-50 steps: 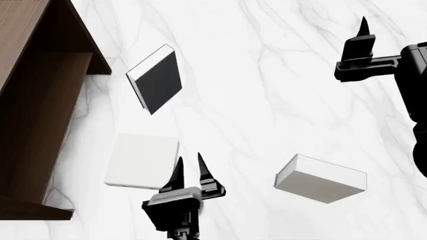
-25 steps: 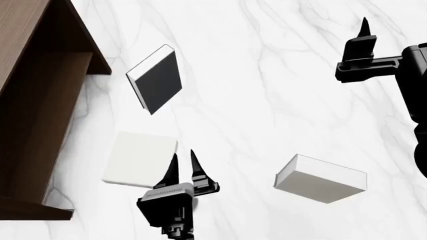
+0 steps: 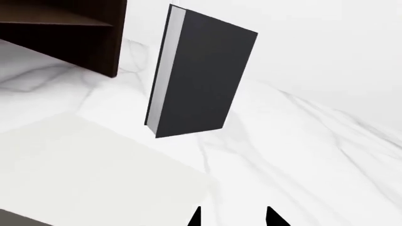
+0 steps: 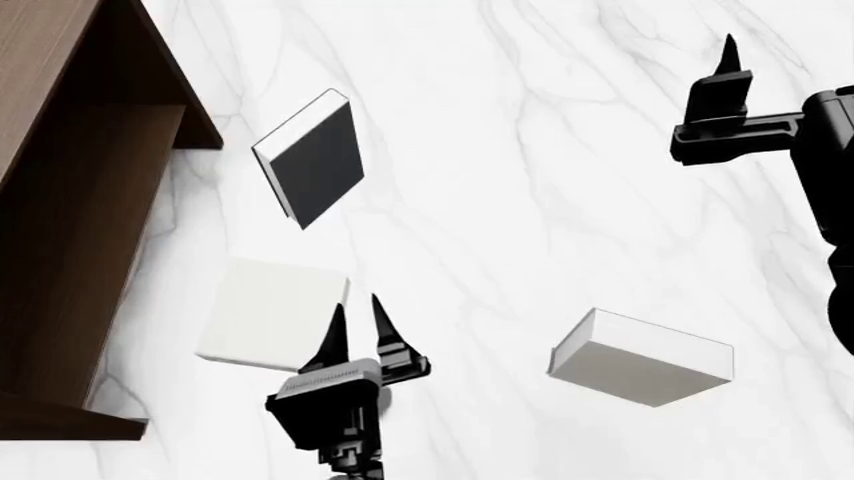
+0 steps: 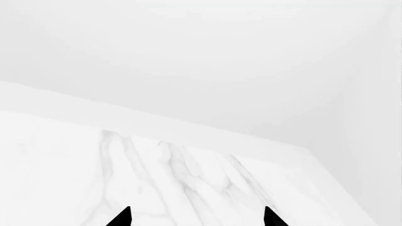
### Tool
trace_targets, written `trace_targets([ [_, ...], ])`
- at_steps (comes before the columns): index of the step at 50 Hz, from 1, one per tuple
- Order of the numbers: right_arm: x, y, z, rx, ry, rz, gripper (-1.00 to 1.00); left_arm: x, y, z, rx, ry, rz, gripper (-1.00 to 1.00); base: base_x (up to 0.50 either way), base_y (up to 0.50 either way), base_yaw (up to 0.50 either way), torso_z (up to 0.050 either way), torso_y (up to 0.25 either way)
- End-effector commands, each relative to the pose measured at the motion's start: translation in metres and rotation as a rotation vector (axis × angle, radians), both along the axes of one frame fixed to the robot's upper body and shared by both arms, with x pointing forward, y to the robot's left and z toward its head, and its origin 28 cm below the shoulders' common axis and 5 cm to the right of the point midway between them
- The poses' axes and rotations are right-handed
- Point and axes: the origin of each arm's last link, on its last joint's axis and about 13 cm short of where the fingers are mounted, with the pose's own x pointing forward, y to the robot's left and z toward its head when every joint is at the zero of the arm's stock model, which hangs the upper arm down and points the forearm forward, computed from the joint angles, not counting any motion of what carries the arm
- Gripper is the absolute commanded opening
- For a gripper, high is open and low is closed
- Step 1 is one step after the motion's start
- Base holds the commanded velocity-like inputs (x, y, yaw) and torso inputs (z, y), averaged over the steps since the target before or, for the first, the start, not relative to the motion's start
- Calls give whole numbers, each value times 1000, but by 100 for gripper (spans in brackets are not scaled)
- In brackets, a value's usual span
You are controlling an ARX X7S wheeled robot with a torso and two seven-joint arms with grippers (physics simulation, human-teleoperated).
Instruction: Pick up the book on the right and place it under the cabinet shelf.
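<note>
Marble table (image 4: 561,200), white with grey veins, carrying three books and a dark brown cabinet shelf (image 4: 67,200) at the far left of the head view, its inner board visible in the left wrist view (image 3: 56,21). Book on the right (image 4: 642,357), pale grey, standing on edge and apart from everything else, between the two arms and untouched by either. White book (image 4: 267,313) flat near the cabinet, dark-covered book (image 4: 315,160) beyond it, standing tilted on edge with its page block facing the cabinet side; seen close in the left wrist view (image 3: 201,75) as upright, white book (image 3: 88,169) filling the foreground. Left gripper (image 4: 355,322) low in the head view, just beside the near right corner of the white book, fingers slightly parted with a narrow gap, holding nothing; only the two dark tips (image 3: 195,219) showing at the wrist picture's edge. Right gripper (image 4: 727,55) raised at the far right, well apart from all the books, pointed away over bare marble; from the head view seen side-on as a single spike, but in the right wrist view two tips (image 5: 122,217) set wide apart, spread and empty.
</note>
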Motion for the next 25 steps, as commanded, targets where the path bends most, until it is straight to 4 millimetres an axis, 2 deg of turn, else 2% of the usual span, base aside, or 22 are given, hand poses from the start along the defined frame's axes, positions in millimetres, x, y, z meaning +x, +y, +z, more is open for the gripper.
trace_targets([
  [1,-2,-1,0,0,0,-3,100,20,75,-25,-342,284,317,100,0,4,4,-9,-10],
  [15,-3,0,-1,-1,1,-7,100,21,82,-24,-368,281,342,100,6,3,4,-3,-8],
  [25,-1,0,-2,-1,4,-8,100,21,95,-21,-390,267,391,100,6,4,4,-4,-8],
])
